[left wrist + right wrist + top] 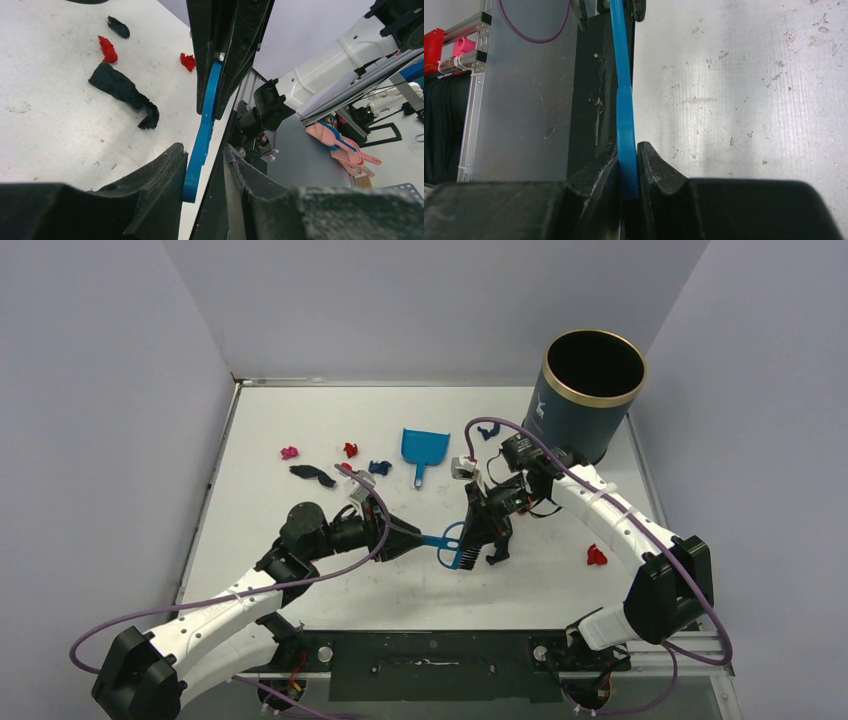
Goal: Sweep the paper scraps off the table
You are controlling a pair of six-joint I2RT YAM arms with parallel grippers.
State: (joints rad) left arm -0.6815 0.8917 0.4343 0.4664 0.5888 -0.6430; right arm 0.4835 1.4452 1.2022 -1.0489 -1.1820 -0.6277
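Right gripper (626, 148) is clamped on the bristle head of the small blue plastic hand brush (455, 543), at mid-table. Left gripper (204, 152) straddles the handle with a visible gap on one side, so it is not gripping.

Crumpled paper scraps (312, 475) lie unswept on the off-white table (560, 580), mostly far left.

Risk: if the right releases before the left closes, the brush drops. A one-sided pinch may let the flat handle twist.
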